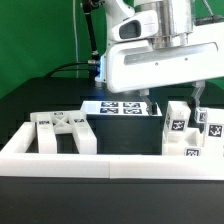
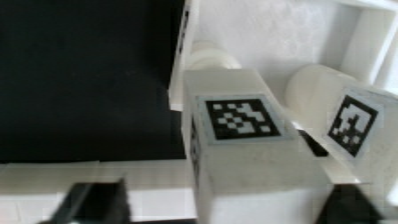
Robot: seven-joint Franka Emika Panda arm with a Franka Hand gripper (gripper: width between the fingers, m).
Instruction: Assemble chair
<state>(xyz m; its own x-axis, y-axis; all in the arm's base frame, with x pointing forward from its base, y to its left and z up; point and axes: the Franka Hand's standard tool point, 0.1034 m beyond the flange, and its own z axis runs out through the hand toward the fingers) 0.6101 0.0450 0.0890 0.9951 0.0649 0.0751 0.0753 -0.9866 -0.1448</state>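
Target part: the white plastic square post with a black-and-white tag (image 2: 240,130) is set among the chair parts at the exterior view's right, behind the long white rail (image 1: 100,165).
Key relation: the post is located directly under the gripper (image 2: 222,203), between its dark fingers (image 2: 93,205); its long axis appears upright.
Finger state: partly spread, one on each side of the post; contact cannot be told.
Hidden: the fingertips are cut off; a second tagged post (image 2: 356,120) stands just beside.

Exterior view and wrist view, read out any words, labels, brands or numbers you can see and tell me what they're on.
No readable text: no words, brands or numbers in either view.
Only black-and-white square tags, patterns not letters, on the chair parts and the marker board.
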